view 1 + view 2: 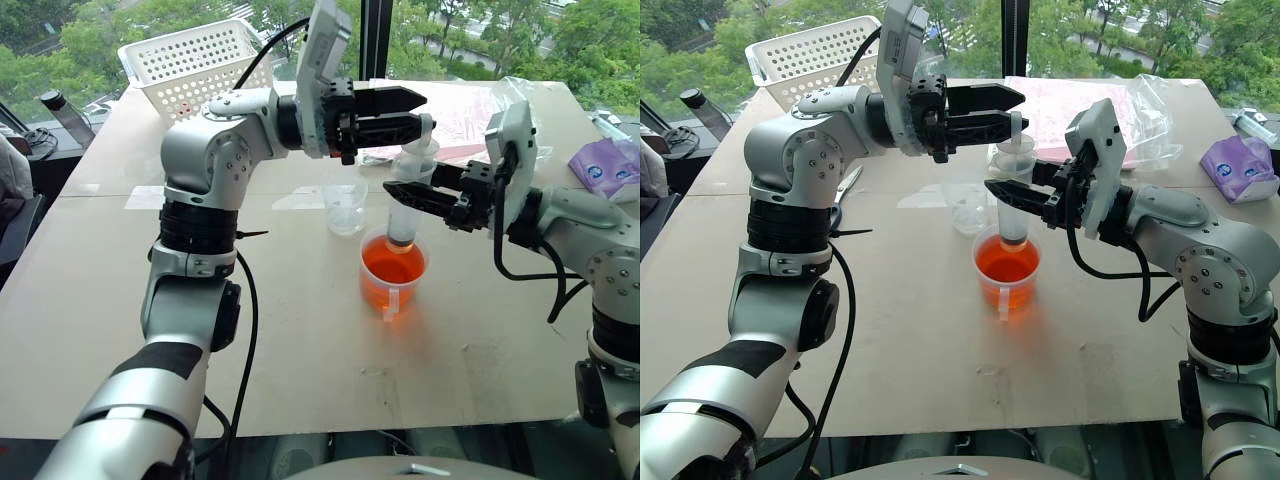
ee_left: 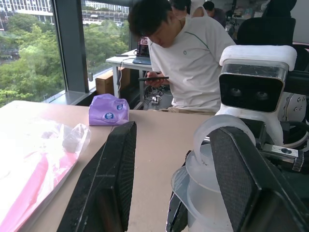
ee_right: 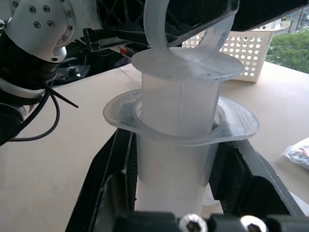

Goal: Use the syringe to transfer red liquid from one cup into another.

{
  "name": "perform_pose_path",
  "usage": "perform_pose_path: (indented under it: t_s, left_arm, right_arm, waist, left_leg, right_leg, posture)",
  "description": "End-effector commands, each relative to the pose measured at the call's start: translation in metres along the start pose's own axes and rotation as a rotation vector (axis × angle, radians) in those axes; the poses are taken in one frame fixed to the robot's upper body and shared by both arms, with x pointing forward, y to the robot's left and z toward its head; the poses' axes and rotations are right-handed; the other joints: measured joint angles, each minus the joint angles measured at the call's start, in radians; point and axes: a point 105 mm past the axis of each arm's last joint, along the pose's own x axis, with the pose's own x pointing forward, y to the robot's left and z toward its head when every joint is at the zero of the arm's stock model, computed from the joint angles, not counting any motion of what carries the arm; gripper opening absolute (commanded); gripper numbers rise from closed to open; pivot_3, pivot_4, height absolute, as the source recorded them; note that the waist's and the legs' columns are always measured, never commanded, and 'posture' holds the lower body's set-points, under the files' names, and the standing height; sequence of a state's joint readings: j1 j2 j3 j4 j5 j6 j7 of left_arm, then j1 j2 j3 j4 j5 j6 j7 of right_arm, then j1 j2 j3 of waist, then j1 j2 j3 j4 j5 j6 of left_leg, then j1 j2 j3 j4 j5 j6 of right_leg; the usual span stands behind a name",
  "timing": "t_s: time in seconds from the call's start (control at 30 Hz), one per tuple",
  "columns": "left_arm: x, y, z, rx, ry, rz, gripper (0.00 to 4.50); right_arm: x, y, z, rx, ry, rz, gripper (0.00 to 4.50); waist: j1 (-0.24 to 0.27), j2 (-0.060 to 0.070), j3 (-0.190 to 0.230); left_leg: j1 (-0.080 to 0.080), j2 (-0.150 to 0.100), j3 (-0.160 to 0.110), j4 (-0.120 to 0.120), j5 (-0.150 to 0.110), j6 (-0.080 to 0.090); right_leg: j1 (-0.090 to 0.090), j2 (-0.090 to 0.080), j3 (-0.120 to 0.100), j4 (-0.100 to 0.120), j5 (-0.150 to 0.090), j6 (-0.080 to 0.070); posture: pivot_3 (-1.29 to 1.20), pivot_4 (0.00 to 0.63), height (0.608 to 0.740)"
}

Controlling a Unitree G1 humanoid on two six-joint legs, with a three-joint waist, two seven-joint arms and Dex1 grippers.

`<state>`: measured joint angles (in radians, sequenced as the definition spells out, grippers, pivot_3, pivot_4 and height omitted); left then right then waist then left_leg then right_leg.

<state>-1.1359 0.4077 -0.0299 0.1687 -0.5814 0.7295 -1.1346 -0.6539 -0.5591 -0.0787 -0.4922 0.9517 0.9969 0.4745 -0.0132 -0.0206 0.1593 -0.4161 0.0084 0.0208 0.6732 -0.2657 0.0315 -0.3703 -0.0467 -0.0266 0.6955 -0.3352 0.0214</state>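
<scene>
Head view: the right gripper (image 1: 1015,195) clamps the syringe (image 1: 1014,205) upright, tip in the handled cup (image 1: 1006,268) of red liquid (image 1: 1006,264). Left wrist view: the left gripper (image 2: 169,159) stands parted around the plunger ring (image 2: 217,133); a skewed pull could tip the cup.

my fingers (image 2: 108,188): two black pads, spread apart — plunger ring by one
syringe (image 2: 207,179): clear, white plunger up
table (image 2: 154,145): tan, purple pack (image 2: 108,110), pink bag (image 2: 34,164)
background: person (image 2: 186,53) — looking down at phone
</scene>
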Motion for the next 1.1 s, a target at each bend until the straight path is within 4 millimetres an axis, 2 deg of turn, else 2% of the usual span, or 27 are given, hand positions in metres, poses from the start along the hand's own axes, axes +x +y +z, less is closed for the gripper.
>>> perform_pose_path:
  t_s: [0.03, 0.27, 0.4, 0.6, 0.9, 1.1]
  left_arm:
    - [0.000, -0.002, 0.024, 0.071, -0.056, 0.008, 2.32]
    - [0.000, -0.003, 0.021, 0.071, -0.044, 0.001, 2.32]
    - [0.000, -0.009, 0.018, 0.069, -0.030, -0.033, 2.32]
    - [-0.005, -0.023, 0.020, 0.069, -0.028, -0.113, 2.32]
    - [-0.011, -0.019, 0.028, 0.086, -0.038, -0.092, 2.32]
    - [-0.011, -0.018, 0.033, 0.074, -0.062, -0.088, 2.32]
  right_arm:
    - [0.002, 0.019, 0.000, -0.022, 0.006, 0.090, 1.56]
    - [0.003, 0.019, 0.000, -0.026, 0.002, 0.089, 1.56]
    - [0.005, 0.018, 0.021, -0.010, -0.089, 0.089, 1.56]
    - [0.001, 0.016, 0.027, -0.002, -0.112, 0.086, 1.56]
    - [-0.005, 0.011, 0.048, -0.027, -0.151, 0.078, 1.56]
    - [-0.009, 0.006, 0.051, -0.047, -0.142, 0.058, 1.56]
  waist:
    - [0.000, 0.000, 0.000]
    - [0.000, 0.000, 0.000]
    - [-0.002, 0.000, 0.000]
    - [0.000, 0.000, 0.000]
    - [0.000, 0.000, 0.000]
    - [0.000, 0.000, 0.000]
  left_leg:
    - [0.000, 0.000, 0.000, 0.000, 0.000, 0.000]
    - [0.000, 0.000, 0.000, 0.000, 0.000, 0.000]
    - [0.000, 0.000, 0.000, 0.000, 0.000, 0.000]
    - [0.000, 0.000, 0.000, 0.000, 0.000, 0.000]
    - [0.000, 0.000, 0.000, 0.000, 0.000, 0.000]
    - [0.000, 0.000, 0.000, 0.000, 0.000, 0.000]
  right_leg:
    - [0.000, 0.000, 0.000, 0.000, 0.000, 0.000]
    - [0.000, 0.000, 0.000, 0.000, 0.000, 0.000]
    - [0.000, 0.000, 0.000, 0.000, 0.000, 0.000]
    - [0.000, 0.000, 0.000, 0.000, 0.000, 0.000]
    - [0.000, 0.000, 0.000, 0.000, 0.000, 0.000]
    - [0.000, 0.000, 0.000, 0.000, 0.000, 0.000]
  posture:
    - [0.00, 0.150, 0.740]
    - [0.00, 0.150, 0.740]
    - [0.00, 0.150, 0.740]
    - [0.00, 0.150, 0.740]
    - [0.00, 0.150, 0.740]
    - [0.00, 0.150, 0.740]
